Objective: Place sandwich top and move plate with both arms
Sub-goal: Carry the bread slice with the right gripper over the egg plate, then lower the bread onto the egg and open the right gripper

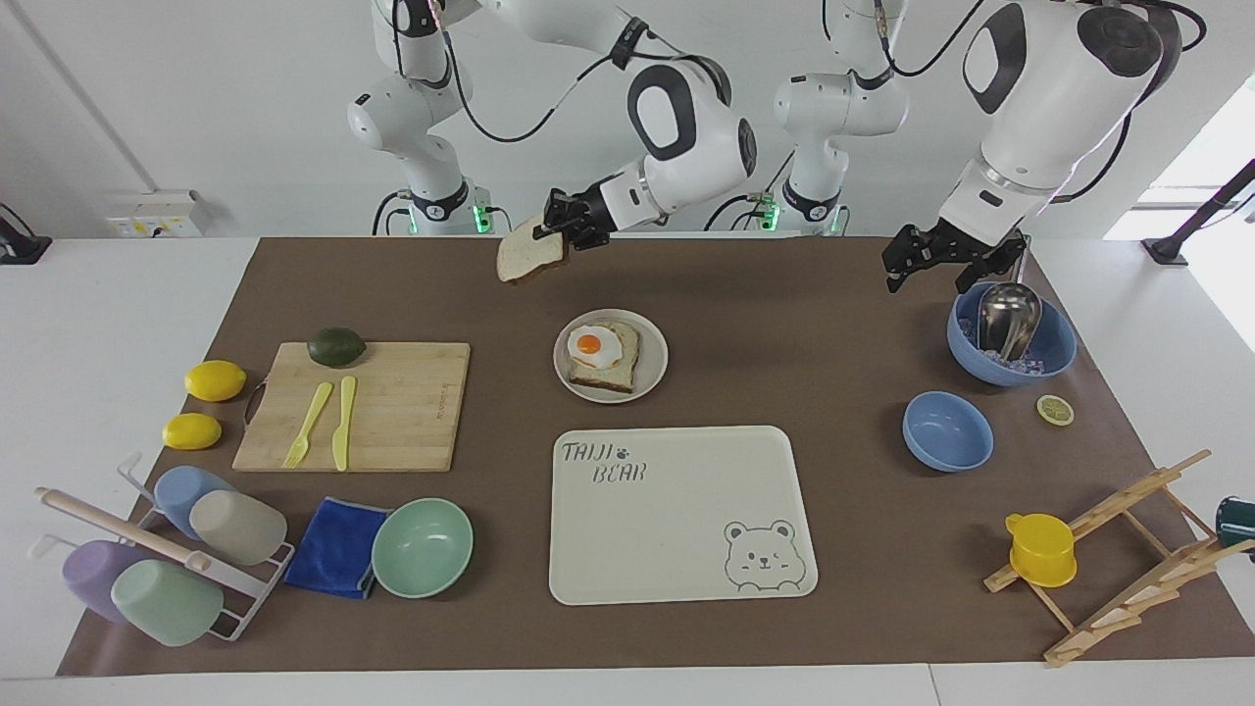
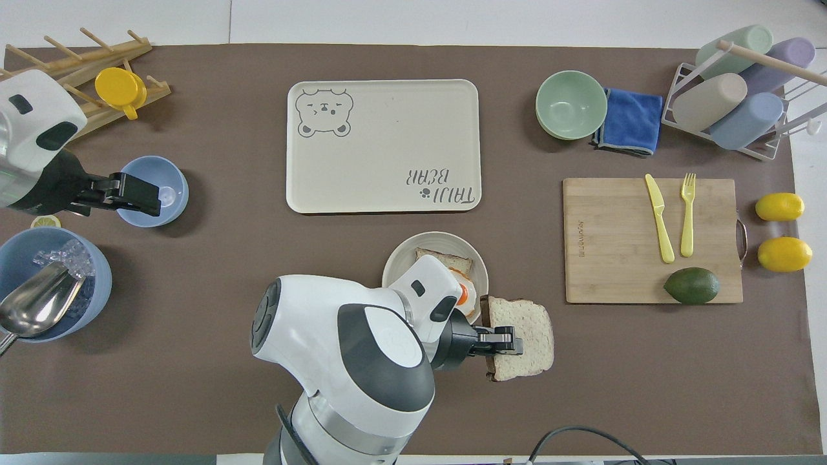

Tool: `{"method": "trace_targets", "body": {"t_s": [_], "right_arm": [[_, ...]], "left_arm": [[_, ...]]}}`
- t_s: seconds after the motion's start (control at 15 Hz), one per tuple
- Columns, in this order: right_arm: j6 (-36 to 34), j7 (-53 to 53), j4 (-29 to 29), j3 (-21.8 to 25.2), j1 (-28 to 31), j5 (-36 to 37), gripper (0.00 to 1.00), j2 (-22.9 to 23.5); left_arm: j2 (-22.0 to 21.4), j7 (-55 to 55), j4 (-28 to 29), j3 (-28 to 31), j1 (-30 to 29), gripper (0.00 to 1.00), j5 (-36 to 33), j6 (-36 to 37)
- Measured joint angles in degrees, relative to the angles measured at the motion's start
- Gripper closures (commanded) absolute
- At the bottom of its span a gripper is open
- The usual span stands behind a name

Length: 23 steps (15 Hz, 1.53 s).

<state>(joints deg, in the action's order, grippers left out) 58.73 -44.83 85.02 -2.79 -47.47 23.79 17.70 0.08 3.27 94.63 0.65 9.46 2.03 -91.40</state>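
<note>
High over the brown mat, the right gripper (image 1: 561,224) is clenched on one edge of the sandwich top (image 1: 530,257). Farther from the robots sits the plate (image 1: 652,374), bearing the egg-topped slice (image 1: 606,355). At the other end, the left gripper (image 1: 938,257) waits, fingers spread, high near the small blue bowl (image 1: 1010,345).

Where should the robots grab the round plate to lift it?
Probably by the plate's raised rim, one end effector at each arm's end of the table. The egg toast covers its middle, leaving only the rim bare.
</note>
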Motion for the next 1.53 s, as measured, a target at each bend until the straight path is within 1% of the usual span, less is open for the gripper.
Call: {"method": "trace_targets", "body": {"t_s": [0.07,0.13,0.27,0.4,0.53,0.73,0.93,1.26,1.46,1.53], "right_arm": [[0.82,0.03,-1.85,0.11,0.80,-0.95,1.00,-0.67],[3.20,0.13,-2.78,0.15,1.75,-1.92,1.00,-1.10],[9.85,0.18,-2.48,0.21,2.99,-4.41,1.00,-0.86],[15.67,0.18,-1.17,0.22,3.17,-5.13,1.00,0.83],[19.83,0.18,-0.23,0.20,3.10,-5.45,1.00,3.57],[21.86,0.11,2.01,0.25,3.17,-5.46,1.00,6.23],[23.06,0.11,3.57,0.30,4.06,-5.46,1.00,6.16],[31.48,-0.07,8.50,0.15,3.99,-5.48,1.00,5.89],[34.20,-0.08,10.32,0.15,3.82,-5.48,1.00,5.68],[34.64,-0.08,10.63,0.15,3.63,-5.48,0.89,5.47]], "left_arm": [[0.00,0.00,0.00,0.00,0.00,0.00,0.00,0.00],[0.00,0.00,0.00,0.00,0.00,0.00,0.00,0.00],[0.00,0.00,0.00,0.00,0.00,0.00,0.00,0.00],[0.00,0.00,0.00,0.00,0.00,0.00,0.00,0.00],[0.00,0.00,0.00,0.00,0.00,0.00,0.00,0.00],[0.00,0.00,0.00,0.00,0.00,0.00,0.00,0.00],[0.00,0.00,0.00,0.00,0.00,0.00,0.00,0.00],[0.00,0.00,0.00,0.00,0.00,0.00,0.00,0.00],[0.00,0.00,0.00,0.00,0.00,0.00,0.00,0.00],[0.00,0.00,0.00,0.00,0.00,0.00,0.00,0.00]]}}
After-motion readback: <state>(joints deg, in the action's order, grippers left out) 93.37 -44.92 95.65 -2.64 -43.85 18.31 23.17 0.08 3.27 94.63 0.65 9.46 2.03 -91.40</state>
